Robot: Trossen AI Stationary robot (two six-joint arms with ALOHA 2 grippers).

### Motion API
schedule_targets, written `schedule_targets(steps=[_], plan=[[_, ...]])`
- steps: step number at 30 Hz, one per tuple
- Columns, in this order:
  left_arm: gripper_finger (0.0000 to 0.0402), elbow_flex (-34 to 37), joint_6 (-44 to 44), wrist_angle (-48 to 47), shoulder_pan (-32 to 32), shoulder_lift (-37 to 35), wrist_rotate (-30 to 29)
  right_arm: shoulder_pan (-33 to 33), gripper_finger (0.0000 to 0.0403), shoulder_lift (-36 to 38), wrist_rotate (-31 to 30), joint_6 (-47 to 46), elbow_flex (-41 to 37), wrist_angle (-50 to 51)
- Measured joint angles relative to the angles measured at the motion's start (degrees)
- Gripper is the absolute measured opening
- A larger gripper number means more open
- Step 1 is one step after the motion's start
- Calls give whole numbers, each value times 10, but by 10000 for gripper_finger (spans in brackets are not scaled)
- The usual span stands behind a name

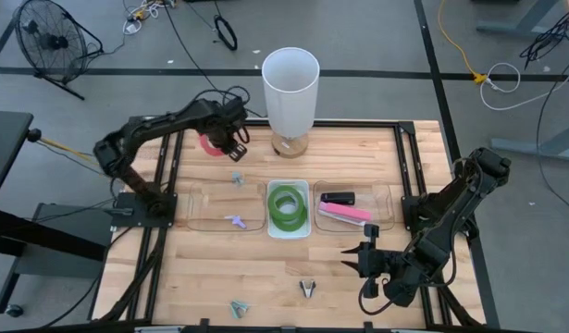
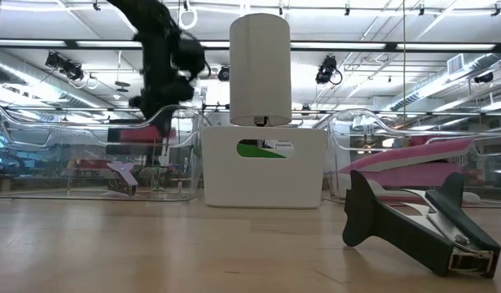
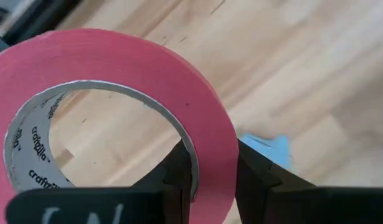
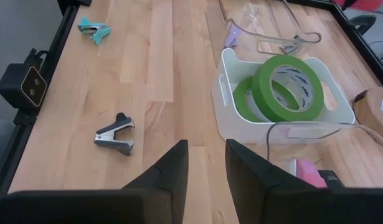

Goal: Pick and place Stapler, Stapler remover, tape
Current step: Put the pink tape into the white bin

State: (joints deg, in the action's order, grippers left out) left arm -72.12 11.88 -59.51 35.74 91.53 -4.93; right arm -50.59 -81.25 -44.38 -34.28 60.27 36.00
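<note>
My left gripper (image 1: 234,141) pinches the pink tape roll (image 1: 211,144) by its wall at eleven o'clock on the table (open centre facing up and down), while my right gripper (image 1: 362,260), fingers slightly parted, holds nothing at five o'clock.

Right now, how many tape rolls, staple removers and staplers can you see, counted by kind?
Tape rolls: 3, green pair, red roll in left gripper
Staple removers: 4
Staplers: 2, black stapler, pink stapler
Total: 9
</note>
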Motion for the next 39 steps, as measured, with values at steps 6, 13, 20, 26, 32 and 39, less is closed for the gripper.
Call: schedule_targets(steps=[6,13,20,26,32,39], plan=[[82,0,61,-28,-76,-80,-1,0,107,0,3,0,0,1],[82,0,151,-21,-209,-136,6,0,107,0,3,-11,0,1],[82,0,226,68,-351,-139,1,0,107,0,3,-26,0,0],[82,0,254,176,-452,-138,-25,0,107,0,3,-39,0,-4],[82,-1,246,282,-511,-118,-51,0,107,0,4,-45,0,-17],[82,-1,237,320,-499,-55,-53,0,107,0,15,-43,0,-57]])
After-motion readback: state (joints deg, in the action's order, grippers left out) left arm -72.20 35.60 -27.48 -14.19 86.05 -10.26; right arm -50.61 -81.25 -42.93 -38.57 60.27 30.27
